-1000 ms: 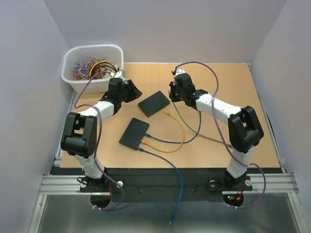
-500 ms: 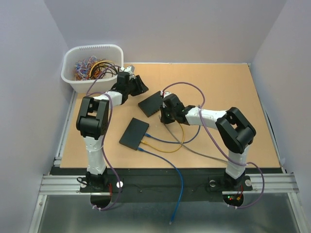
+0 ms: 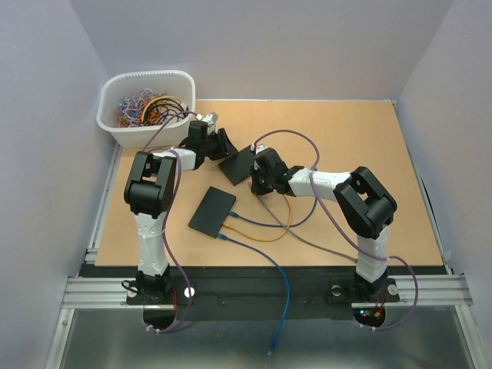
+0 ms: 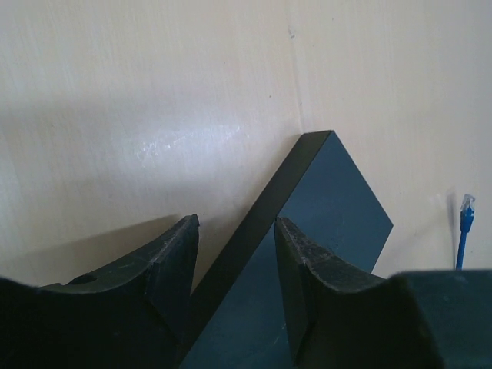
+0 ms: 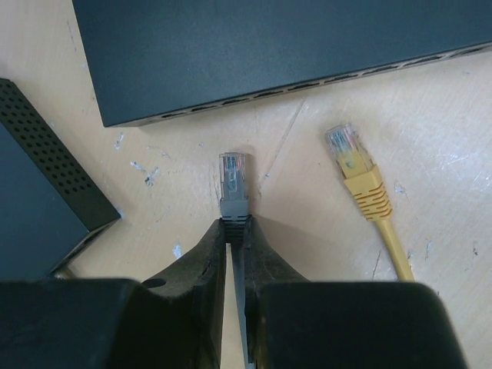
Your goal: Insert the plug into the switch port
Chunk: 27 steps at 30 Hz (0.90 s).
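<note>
A black switch (image 3: 241, 164) lies mid-table; its port row faces me in the right wrist view (image 5: 307, 46). My right gripper (image 5: 234, 227) is shut on a grey plug (image 5: 234, 184), held just short of the port face, not touching it. My left gripper (image 4: 234, 231) is open and straddles the switch's far edge (image 4: 277, 207); from above the left gripper (image 3: 221, 146) sits at the switch's left corner. A yellow plug (image 5: 352, 165) lies loose to the right of the grey one.
A second black switch (image 3: 212, 211) lies nearer me with blue (image 3: 254, 223) and yellow (image 3: 277, 231) cables plugged in. A white basket of cables (image 3: 146, 106) stands at the back left. A loose blue plug (image 4: 466, 211) shows in the left wrist view.
My right gripper has swung in from the back centre to the switch's front and now holds the grey plug. My left gripper has moved right onto the switch's far corner.
</note>
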Each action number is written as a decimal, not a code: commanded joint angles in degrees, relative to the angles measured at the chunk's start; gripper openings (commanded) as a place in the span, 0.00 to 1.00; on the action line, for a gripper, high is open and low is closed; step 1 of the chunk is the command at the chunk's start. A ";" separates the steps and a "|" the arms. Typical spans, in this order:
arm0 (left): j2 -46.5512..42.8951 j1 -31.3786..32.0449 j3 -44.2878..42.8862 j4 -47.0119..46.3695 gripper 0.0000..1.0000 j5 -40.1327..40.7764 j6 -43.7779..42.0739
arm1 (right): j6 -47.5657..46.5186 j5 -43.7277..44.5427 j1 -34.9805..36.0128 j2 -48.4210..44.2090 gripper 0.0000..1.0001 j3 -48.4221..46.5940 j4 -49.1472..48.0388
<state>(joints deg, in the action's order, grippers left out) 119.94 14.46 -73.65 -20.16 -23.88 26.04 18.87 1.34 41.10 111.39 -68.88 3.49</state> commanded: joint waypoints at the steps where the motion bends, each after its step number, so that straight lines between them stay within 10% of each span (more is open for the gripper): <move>1: -0.76 0.83 2.19 -1.37 0.55 -2.31 -1.35 | -0.94 2.17 0.03 1.46 0.00 -3.36 -2.08; 27: -0.15 2.50 6.50 -2.78 0.54 -2.58 -2.22 | -2.44 4.02 0.03 3.39 0.00 -10.30 0.73</move>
<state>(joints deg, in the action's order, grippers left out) 119.94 15.79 -69.32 -26.20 -25.61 25.50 16.84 4.69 41.10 114.96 -75.29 6.44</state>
